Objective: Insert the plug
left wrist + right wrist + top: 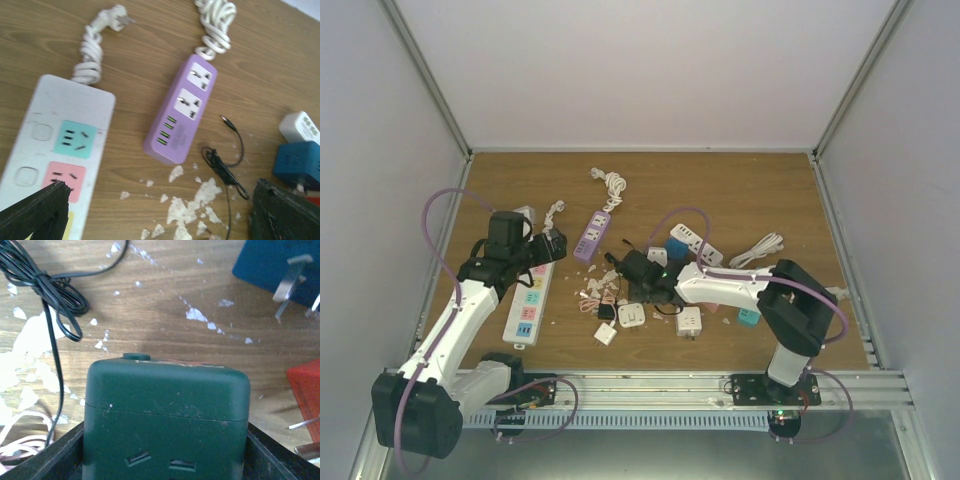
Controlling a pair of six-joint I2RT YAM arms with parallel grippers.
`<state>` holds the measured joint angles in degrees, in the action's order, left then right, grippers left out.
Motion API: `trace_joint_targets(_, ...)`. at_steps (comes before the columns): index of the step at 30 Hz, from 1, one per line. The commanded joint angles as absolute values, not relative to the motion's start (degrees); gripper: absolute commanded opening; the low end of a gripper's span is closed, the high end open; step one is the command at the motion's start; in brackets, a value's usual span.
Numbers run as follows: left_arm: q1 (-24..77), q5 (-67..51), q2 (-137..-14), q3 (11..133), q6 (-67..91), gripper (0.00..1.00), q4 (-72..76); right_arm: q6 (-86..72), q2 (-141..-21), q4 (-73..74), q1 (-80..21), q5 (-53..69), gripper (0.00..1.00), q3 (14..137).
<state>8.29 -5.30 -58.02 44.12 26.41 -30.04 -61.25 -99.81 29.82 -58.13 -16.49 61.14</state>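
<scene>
My right gripper [645, 268] is shut on a dark green adapter plug [165, 415], which fills the space between its fingers in the right wrist view; two slots show on the face toward the camera. It is held low over the wood table amid the clutter. My left gripper [548, 247] is open and empty, its fingers [40, 212] wide apart over white scraps. A purple power strip [182, 110] lies just ahead of it, also seen from the top [591, 235]. A white power strip [55, 145] with coloured sockets lies to its left [530, 295].
A blue adapter [270, 265] and a red one [307, 390] lie with their prongs pointing sideways right of the green plug. A bundled black cable [45, 290] lies to its left. White adapters [631, 315], another white strip [695, 243] and a coiled white cable [757, 249] crowd the middle.
</scene>
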Motion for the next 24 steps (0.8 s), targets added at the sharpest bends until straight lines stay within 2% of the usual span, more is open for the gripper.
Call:
trace_joint_targets(1,8.06,-14.33,-57.57,43.59,24.73,0.99,-27.06,-59.35,-96.62,25.58,-58.45,-20.48,0.54,62.77)
trace_joint_targets(12,8.57,-37.83,-56.83,45.09,27.69,0.99,-19.41,-48.98,-85.59,0.59,-56.54,-10.72,0.54,58.73)
trace_joint_targets(18,8.80,-49.11,-57.23,48.46,31.31,0.99,-14.04,-38.46,-85.44,-8.93,-56.46,-7.68,0.55,58.97)
trace_joint_targets(22,9.38,-51.09,-59.91,51.71,30.25,0.98,-17.15,-33.25,-85.75,-12.96,-56.60,-4.21,0.55,59.13)
trace_joint_targets(24,9.63,-51.81,-61.18,52.71,29.01,0.94,-19.12,-31.27,-85.81,-13.91,-56.68,-3.57,0.55,59.23)
